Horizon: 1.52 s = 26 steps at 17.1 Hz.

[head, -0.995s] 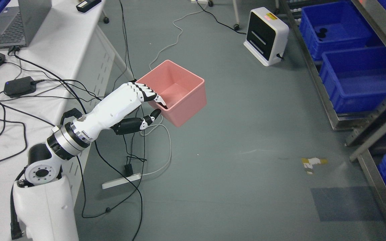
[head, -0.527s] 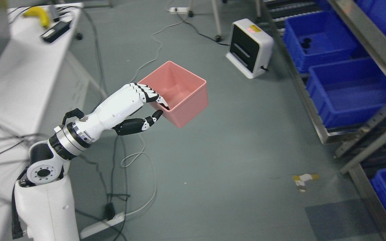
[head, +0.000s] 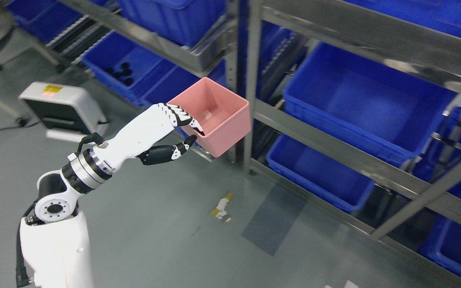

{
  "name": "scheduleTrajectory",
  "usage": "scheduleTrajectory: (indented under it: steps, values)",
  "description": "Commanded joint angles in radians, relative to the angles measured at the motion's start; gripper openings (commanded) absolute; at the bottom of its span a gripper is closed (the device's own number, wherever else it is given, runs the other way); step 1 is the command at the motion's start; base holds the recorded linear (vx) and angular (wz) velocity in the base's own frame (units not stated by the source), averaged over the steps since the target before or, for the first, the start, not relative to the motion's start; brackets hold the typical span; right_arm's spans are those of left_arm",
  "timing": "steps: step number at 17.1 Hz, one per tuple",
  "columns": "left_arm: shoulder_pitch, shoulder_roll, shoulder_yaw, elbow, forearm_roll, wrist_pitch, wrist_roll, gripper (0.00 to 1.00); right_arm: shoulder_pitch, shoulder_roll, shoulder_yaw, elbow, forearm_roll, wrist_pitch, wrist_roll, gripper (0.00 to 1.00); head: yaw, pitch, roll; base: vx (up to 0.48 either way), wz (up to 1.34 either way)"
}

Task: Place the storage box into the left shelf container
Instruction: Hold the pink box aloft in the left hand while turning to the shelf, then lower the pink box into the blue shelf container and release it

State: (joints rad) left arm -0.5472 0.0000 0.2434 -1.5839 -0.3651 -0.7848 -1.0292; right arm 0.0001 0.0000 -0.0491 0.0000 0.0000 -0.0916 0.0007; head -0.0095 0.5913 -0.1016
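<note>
My left hand [head: 188, 130] holds an empty pink storage box [head: 218, 116] by its near wall, fingers hooked over the rim and thumb pressed underneath. The box hangs in the air, tilted slightly, in front of a metal shelf post [head: 250, 80]. Behind and left of it sits a blue shelf container [head: 126, 66] with some dark items inside. A larger blue container [head: 358, 96] rests on the shelf to the right of the post. The right arm does not show.
Metal shelving [head: 334, 148] with several blue bins fills the top and right. A white and black box-shaped device [head: 62, 106] stands on the grey floor at left. A scrap of yellow and white tape [head: 221, 208] lies on the floor below the box.
The whole picture has swung from the white table and cables to the shelving, so the camera turned. The pink box stays gripped in my left hand in the same pose.
</note>
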Motion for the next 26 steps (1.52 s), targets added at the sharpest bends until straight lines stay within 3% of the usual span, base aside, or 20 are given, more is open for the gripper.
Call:
scheduleTrajectory:
  steps: [1, 6, 11, 16, 20, 26]
  values:
    - [0.013, 0.017, -0.013, 0.007, 0.000, -0.001, 0.020, 0.02, 0.008, -0.017, 0.000, -0.017, -0.003, 0.000, -0.001, 1.00, 0.0000, 0.000, 0.000, 0.233, -1.22]
    - [0.041, 0.017, -0.033, 0.042, -0.005, -0.001, 0.023, 0.02, 0.008, -0.017, 0.000, -0.017, -0.003, 0.000, -0.001, 1.00, 0.0000, 0.000, 0.000, 0.195, -1.01]
    - [0.107, 0.017, -0.075, 0.230, -0.060, -0.001, 0.024, 0.02, 0.008, -0.017, 0.000, -0.017, -0.003, 0.000, -0.001, 1.00, 0.0000, 0.000, 0.000, 0.126, -0.52]
    - [-0.028, 0.017, 0.000, 0.525, -0.077, -0.001, 0.109, 0.02, 0.008, -0.017, 0.000, -0.017, -0.003, 0.000, -0.001, 1.00, 0.0000, 0.000, 0.000, 0.068, -0.21]
    - [-0.155, 0.017, 0.042, 0.790, -0.204, -0.001, 0.165, 0.03, 0.008, -0.017, 0.000, -0.017, -0.003, 0.000, -0.001, 1.00, 0.0000, 0.000, 0.000, 0.014, -0.08]
    - [-0.290, 0.017, 0.100, 0.972, -0.255, -0.001, 0.175, 0.05, 0.008, -0.017, 0.000, -0.017, -0.003, 0.000, -0.001, 1.00, 0.0000, 0.000, 0.000, -0.003, 0.02]
